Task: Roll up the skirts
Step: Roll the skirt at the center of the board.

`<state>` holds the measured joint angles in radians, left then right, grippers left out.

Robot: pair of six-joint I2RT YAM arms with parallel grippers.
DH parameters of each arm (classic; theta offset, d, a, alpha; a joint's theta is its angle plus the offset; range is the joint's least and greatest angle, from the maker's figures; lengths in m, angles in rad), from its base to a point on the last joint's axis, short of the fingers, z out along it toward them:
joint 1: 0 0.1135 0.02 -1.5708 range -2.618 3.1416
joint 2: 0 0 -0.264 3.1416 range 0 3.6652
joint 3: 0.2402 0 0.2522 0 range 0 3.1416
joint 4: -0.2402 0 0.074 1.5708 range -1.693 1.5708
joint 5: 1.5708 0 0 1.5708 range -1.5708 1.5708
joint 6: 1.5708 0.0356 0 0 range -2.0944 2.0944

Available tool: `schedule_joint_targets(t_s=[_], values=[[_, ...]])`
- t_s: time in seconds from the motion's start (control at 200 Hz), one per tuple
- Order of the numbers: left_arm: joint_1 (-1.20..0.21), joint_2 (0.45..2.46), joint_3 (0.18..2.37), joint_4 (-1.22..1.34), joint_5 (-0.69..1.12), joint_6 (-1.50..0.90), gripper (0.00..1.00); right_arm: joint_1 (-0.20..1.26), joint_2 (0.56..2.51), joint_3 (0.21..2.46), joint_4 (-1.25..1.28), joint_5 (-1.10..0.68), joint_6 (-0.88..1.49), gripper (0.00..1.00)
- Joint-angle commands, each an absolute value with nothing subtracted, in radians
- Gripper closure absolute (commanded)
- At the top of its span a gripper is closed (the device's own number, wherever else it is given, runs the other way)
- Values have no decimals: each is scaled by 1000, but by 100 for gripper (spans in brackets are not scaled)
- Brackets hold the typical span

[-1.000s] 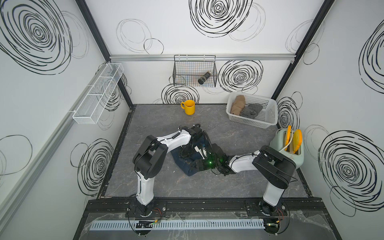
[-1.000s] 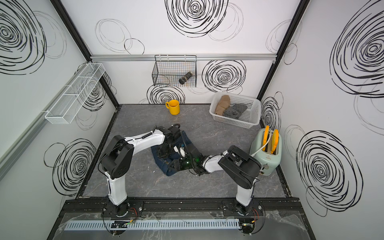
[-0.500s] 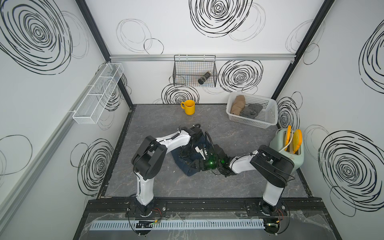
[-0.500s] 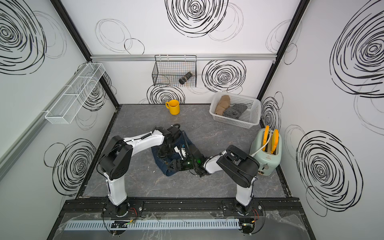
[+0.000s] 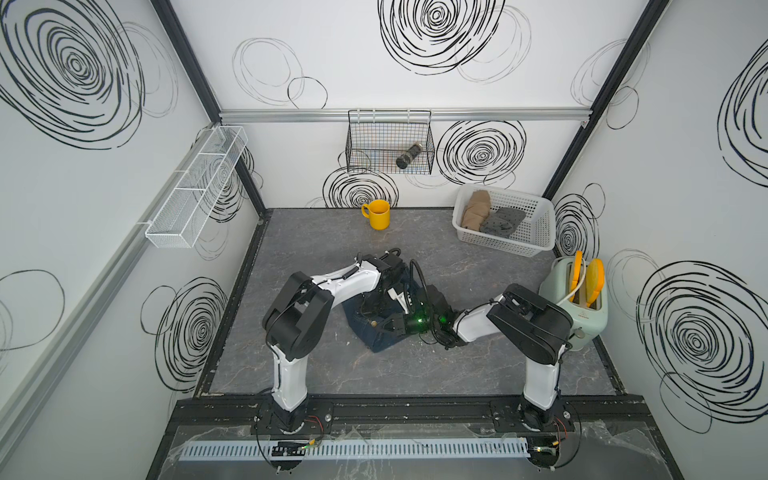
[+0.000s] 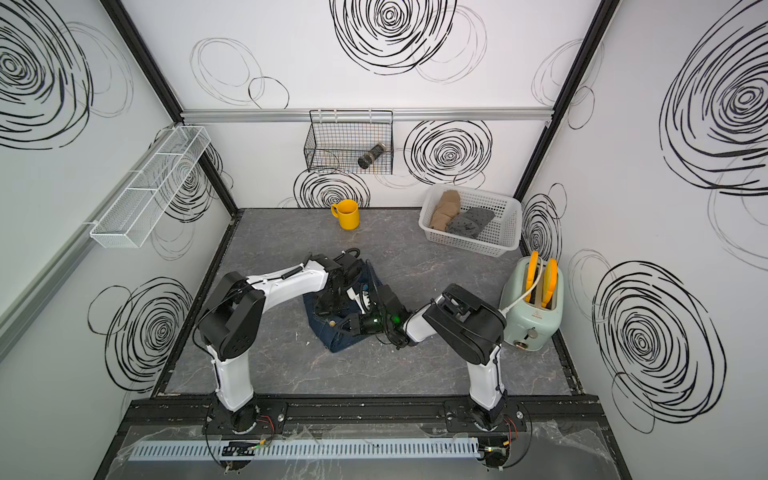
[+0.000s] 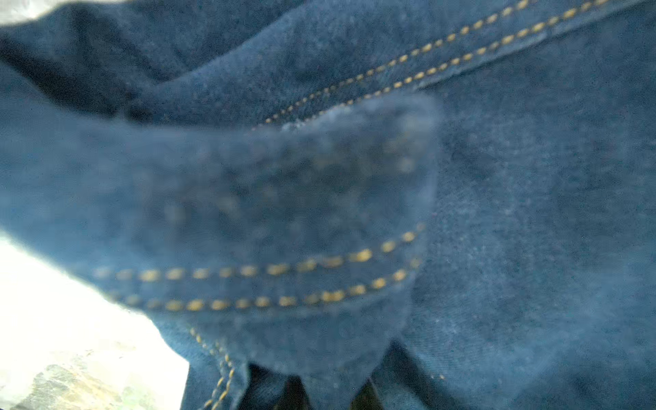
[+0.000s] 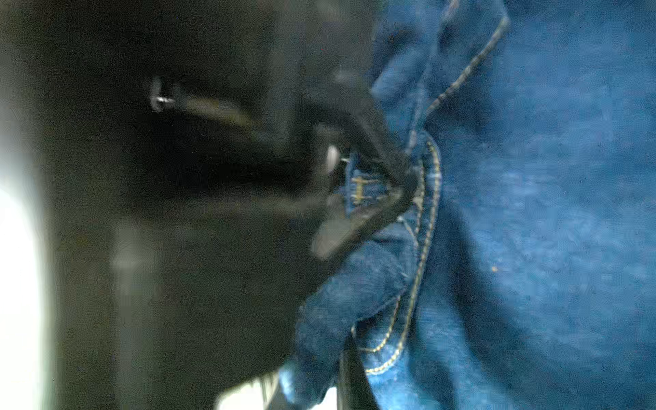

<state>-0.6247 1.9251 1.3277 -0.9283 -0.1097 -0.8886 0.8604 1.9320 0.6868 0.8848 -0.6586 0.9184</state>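
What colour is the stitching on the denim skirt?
Yellow-gold, on the dark blue denim skirt; clearest in the left wrist view.

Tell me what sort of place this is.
Probably a robot test cell staged as a home corner, not a real room: white wall panels printed with black spirals, two robot arms bolted to a black rail, and household props like a yellow mug and a mint toaster.

Denim skirt (image 6: 337,337) on table (image 6: 291,374), basket (image 6: 469,247) behind

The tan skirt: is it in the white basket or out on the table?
In. Both top views show the tan skirt lying inside the white basket, beside the dotted grey skirt.
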Motion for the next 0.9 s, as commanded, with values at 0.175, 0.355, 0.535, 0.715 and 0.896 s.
schedule_joint_targets(t_s=[0.175, 0.355, 0.535, 0.715, 0.896], values=[[-540, 1933, 1408, -912, -37, -830, 74, 900, 2097, 525, 1195, -658, 1264, 100], [-496, 1942, 1540, -943, 25, -778, 43, 907, 2113, 523, 1170, -643, 1278, 100], [-414, 1874, 1656, -974, 92, -713, 26, 922, 2068, 527, 1073, -609, 1248, 100], [-332, 1731, 1615, -970, 92, -586, 28, 930, 2066, 522, 1059, -608, 1263, 100], [-326, 1428, 1220, -789, 177, -530, 40, 930, 2054, 515, 1037, -611, 1247, 100]])
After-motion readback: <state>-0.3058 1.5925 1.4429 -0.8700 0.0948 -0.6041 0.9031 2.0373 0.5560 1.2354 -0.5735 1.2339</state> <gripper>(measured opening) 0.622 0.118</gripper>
